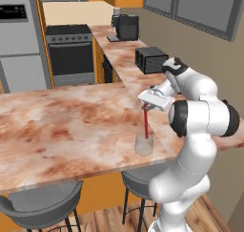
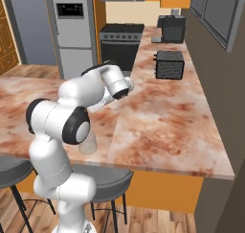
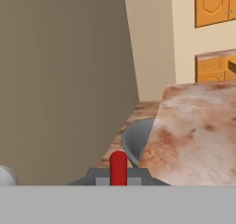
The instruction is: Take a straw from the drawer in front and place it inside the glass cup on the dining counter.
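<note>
In the left base view, the tool (image 1: 147,107) was closed on the top of the red straw (image 1: 146,123), which hung upright with its lower end at the rim of the glass cup (image 1: 144,144). The cup stood on the marble tabletop (image 1: 62,126) near its front edge, just in front of the arm's elbow. The arm rose from the lower right, bent back on itself, and reached its wrist out leftward over the cup, with the hand pointing down. A black toaster (image 1: 151,59) sat farther back on the side run of the tabletop, and a grey stool (image 1: 43,205) stood under the front edge.

In the right base view, the arm's white links covered the tool and the straw; part of the cup (image 2: 89,143) showed just beside the elbow joint, near the tabletop (image 2: 162,122) edge.

In the hand view, the straw (image 3: 118,168) stood between the dark fingertips (image 3: 138,174), pinched narrow, with a stool seat (image 3: 136,142) and the tabletop (image 3: 198,131) beyond.
</note>
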